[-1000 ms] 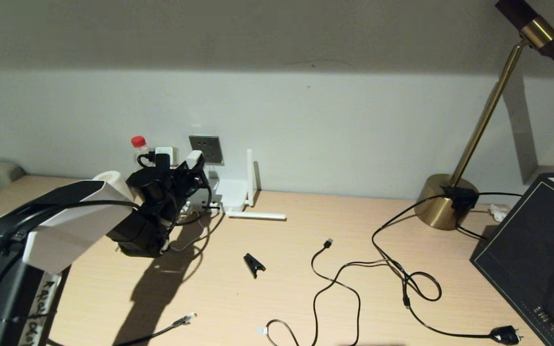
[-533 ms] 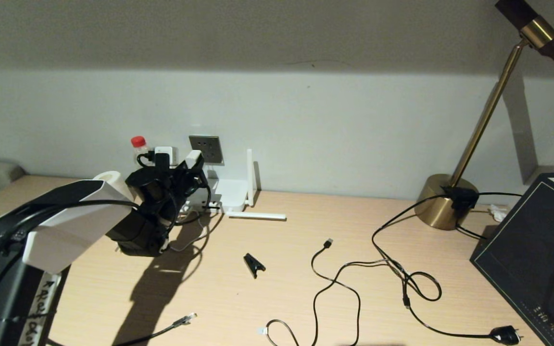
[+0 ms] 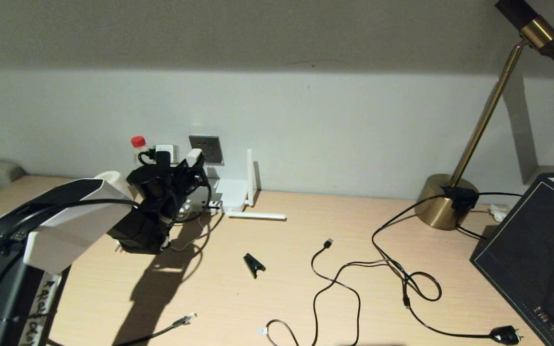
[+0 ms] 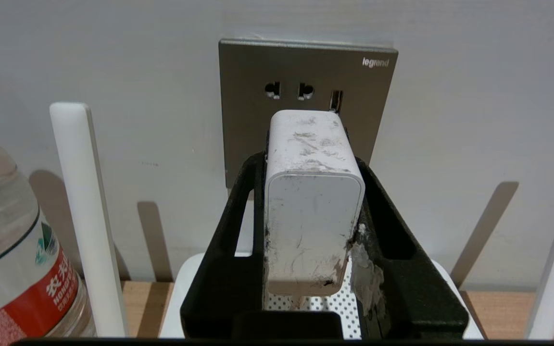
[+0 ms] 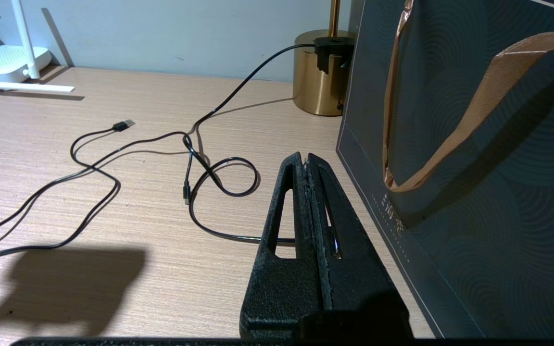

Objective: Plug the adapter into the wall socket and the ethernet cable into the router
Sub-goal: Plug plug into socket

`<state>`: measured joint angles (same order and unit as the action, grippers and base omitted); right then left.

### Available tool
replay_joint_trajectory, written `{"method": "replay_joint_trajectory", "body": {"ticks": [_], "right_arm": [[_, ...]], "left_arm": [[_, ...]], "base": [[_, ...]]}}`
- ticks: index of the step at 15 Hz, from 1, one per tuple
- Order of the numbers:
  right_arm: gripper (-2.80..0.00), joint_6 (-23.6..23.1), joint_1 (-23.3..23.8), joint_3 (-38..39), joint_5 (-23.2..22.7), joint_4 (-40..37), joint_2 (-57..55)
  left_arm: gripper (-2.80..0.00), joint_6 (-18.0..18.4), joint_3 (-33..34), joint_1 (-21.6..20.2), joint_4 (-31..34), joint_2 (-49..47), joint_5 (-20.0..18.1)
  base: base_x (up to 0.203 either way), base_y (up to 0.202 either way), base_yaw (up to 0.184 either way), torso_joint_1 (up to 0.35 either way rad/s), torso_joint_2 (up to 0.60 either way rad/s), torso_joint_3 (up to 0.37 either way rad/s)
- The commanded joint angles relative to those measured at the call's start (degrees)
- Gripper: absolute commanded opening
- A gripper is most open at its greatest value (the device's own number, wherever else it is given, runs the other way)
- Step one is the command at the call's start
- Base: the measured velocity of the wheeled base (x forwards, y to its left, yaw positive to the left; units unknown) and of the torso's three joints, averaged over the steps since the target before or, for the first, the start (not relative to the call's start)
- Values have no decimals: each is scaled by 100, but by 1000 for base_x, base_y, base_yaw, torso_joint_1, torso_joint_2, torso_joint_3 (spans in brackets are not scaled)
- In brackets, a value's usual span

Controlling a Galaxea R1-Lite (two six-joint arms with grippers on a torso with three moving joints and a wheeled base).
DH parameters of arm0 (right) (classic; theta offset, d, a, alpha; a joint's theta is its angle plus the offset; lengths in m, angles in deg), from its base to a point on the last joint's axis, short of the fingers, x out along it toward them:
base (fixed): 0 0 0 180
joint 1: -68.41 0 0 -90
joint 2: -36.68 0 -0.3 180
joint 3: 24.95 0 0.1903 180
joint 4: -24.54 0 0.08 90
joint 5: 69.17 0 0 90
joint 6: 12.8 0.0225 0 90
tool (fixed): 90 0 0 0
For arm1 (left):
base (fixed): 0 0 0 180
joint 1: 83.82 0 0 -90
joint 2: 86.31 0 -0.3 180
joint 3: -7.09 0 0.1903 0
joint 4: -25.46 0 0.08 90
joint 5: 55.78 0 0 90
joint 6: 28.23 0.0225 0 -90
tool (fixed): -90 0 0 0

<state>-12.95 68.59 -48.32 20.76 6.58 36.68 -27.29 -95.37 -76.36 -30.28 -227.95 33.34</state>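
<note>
The left gripper (image 4: 313,192) is clamped on the adapter (image 4: 313,202), its two black, coarse-grained fingers (image 4: 238,226) with long cut-out slots pressing the block's opposite sides. The adapter is a white, rounded-edge plastic block, scuffed with grey streaks and smears, and its long axis runs straight ahead between the fingers, far end aimed at the wall socket (image 4: 306,72). That socket is a square plate of brushed grey metal with two small round holes and a narrow slot along its upper part; the adapter's far end sits against or just short of its lower half, and whether the pins are seated cannot be told. Below the gripper lies the router (image 3: 231,194), a flat white box with a perforated top; one slim white antenna (image 4: 87,216) stands upright beside the socket and another lies flat on the pale wood-grain table (image 3: 306,269). A clear plastic bottle (image 4: 3,250) with a red label stands just beside the upright antenna. The ethernet cable (image 3: 181,321) lies near the table's front edge, well apart from the router, its clear tip pointing right and slightly away from the robot. The right gripper (image 5: 308,168) hovers over the table beside a dark paper bag (image 5: 474,168), fingers pressed together on nothing.
</note>
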Motion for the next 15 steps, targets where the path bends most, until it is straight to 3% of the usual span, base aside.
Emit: {"method": "replay_joint_trajectory", "body": {"ticks": [1, 15], "right_arm": [[-280, -2, -1, 202, -1, 5, -9], [-280, -2, -1, 202, -1, 5, -9]], "left_arm": [[-280, 3, -45, 1, -40, -13, 0], [-280, -6, -405, -34, 194, -136, -9]], "base": [[0, 0, 0, 0, 0, 0], [0, 0, 0, 0, 0, 0]]}}
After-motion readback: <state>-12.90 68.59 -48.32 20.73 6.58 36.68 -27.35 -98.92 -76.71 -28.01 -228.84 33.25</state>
